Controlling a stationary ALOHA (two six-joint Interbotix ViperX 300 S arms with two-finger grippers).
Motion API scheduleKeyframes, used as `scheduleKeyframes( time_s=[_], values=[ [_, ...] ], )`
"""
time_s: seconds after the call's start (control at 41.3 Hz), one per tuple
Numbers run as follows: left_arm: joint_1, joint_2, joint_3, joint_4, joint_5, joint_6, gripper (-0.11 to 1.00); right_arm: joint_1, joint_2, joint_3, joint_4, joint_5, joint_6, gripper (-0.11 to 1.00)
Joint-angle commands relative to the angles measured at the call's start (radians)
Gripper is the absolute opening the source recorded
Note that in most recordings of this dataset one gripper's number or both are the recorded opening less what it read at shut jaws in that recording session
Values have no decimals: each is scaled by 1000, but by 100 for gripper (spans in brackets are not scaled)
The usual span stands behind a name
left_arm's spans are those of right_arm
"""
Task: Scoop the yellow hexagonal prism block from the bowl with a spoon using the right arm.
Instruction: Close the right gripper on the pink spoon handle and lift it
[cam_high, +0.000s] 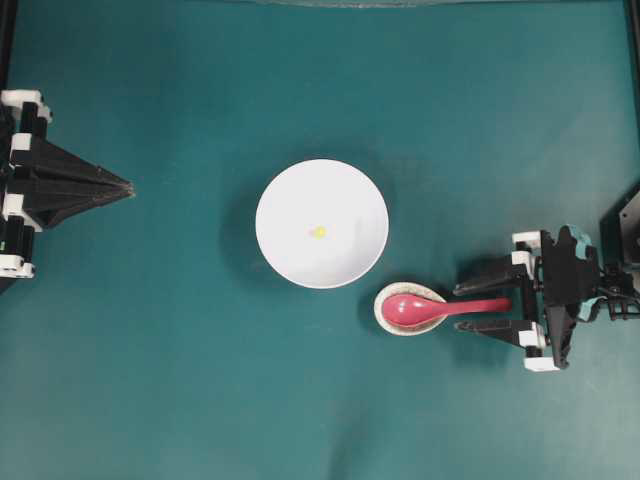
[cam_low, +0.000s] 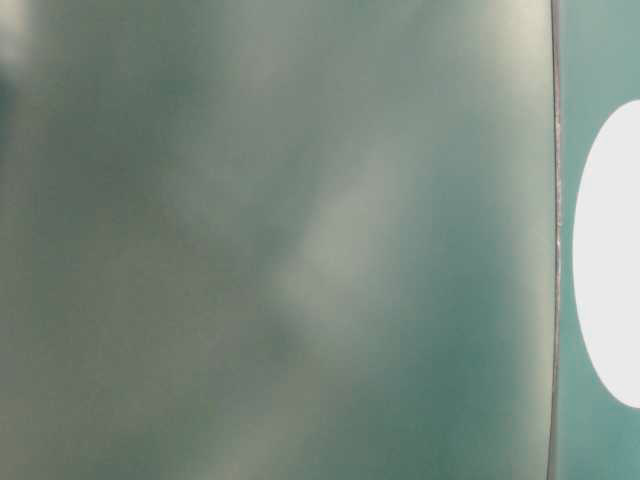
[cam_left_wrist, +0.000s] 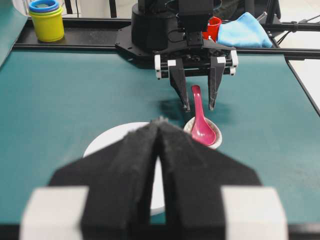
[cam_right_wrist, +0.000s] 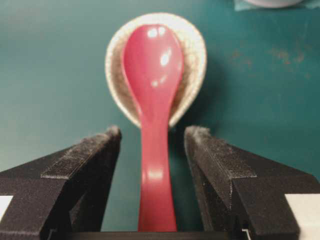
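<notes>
- Straddling the spoon (cam_right_wrist: 154, 125) handle, the right hand (cam_right_wrist: 152, 137) is held spread, nothing grasped.
- The handle should be centred before clenching.
- The yellow block (cam_high: 319, 232) lies in the bowl (cam_high: 290, 200).

Right hand (cam_high: 482, 305) straddles the spoon (cam_high: 432, 308) handle, fingers spread wide with a clear gap on each side in the right wrist view; no contact visible. Spoon scoop sits in the small speckled dish (cam_high: 407, 309), which lies just beside the white bowl (cam_high: 322, 223) at its near-right rim, so little room between them. Bowl open from above, only the yellow block (cam_high: 319, 232) inside. Left hand (cam_high: 118, 186) is parked at the left edge, fingers pressed together, well apart from the bowl. Green table (cam_high: 200, 380) bare elsewhere. At the far edge: stacked cups (cam_left_wrist: 46, 20), blue cloth (cam_left_wrist: 243, 31).
</notes>
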Motion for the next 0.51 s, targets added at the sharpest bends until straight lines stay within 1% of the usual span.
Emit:
scheduleKeyframes(
  time_s=[0.0, 0.242, 0.484],
  values=[
    [3, 8, -25, 2, -9, -2, 0, 5, -9, -6, -2, 0, 2, 58],
    [3, 8, -25, 2, -9, -2, 0, 5, -9, -8, -3, 8, 0, 57],
    [2, 8, -25, 2, -8, -2, 0, 5, -9, -8, -3, 3, 0, 52]
  ],
)
